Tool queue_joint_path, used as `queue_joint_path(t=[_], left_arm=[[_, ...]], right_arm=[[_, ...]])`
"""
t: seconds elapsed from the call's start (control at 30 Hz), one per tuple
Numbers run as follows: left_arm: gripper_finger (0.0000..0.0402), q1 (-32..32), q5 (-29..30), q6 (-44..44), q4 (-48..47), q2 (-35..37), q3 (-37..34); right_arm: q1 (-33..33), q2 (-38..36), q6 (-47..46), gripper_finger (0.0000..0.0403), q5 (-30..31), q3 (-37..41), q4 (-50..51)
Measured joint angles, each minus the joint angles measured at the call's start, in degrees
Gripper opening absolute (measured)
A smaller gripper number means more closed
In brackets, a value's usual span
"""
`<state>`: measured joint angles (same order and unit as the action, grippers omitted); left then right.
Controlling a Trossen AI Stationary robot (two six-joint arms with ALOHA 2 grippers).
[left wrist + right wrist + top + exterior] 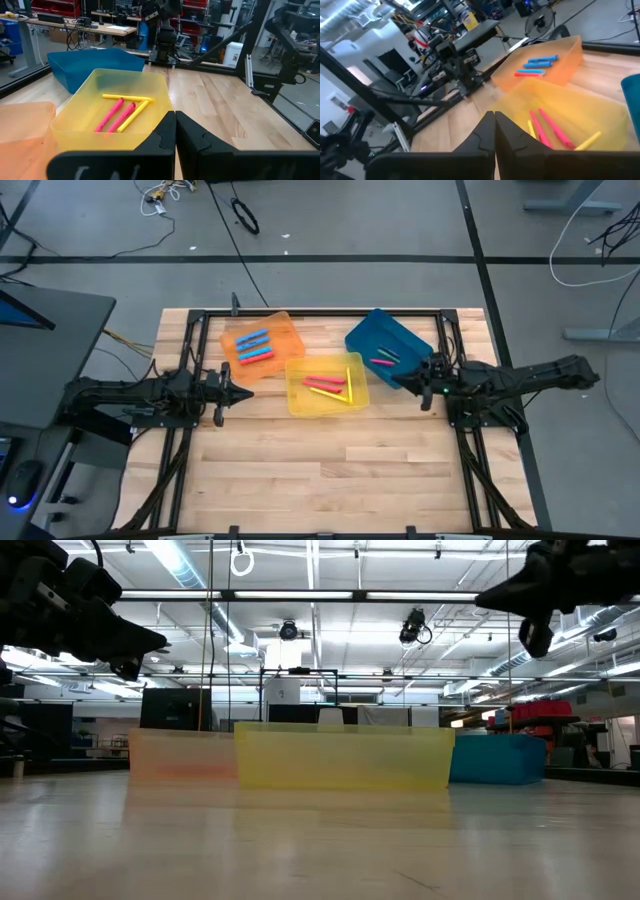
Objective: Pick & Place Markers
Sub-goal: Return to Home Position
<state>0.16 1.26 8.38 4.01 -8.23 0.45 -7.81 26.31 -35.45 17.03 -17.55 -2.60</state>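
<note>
High view: all markers sit in trays, and no marker shows loose on the worktop (330, 470). Blue and red markers (253, 348) lie in the orange tray (290, 328). Pink and yellow markers (330, 386) are in the yellow tray (297, 402). Pink and maybe green markers (384, 359) are in the blue tray (362, 335).

Left gripper (238, 391) hangs just beside the yellow tray's left side. Left wrist view shows its fingers pressed together with nothing between them. Right gripper (422, 387) is at the blue tray's near corner. Right wrist view shows it closed and empty too. Low view shows both raised off the worktop.

Judged step: sorting looks done, so this is the return to rest pose. Next move calls for drawing only the right arm back toward its own base, kept above the tray walls. It needs care, being close to the blue tray. No grasp is needed.
</note>
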Motion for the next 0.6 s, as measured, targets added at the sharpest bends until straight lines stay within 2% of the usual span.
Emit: queue_joint_path(t=[0.33,0.6], left_arm=[[0.0005,0.0,0.0,0.0,0.0,0.0,0.0],[0.0005,0.0,0.0,0.0,0.0,0.0,0.0]], right_arm=[[-0.1,-14.2,2.7,0.0000,0.0,5.7,1.1],[-0.1,-23.6,3.1,0.0000,1.6,5.8,11.9]])
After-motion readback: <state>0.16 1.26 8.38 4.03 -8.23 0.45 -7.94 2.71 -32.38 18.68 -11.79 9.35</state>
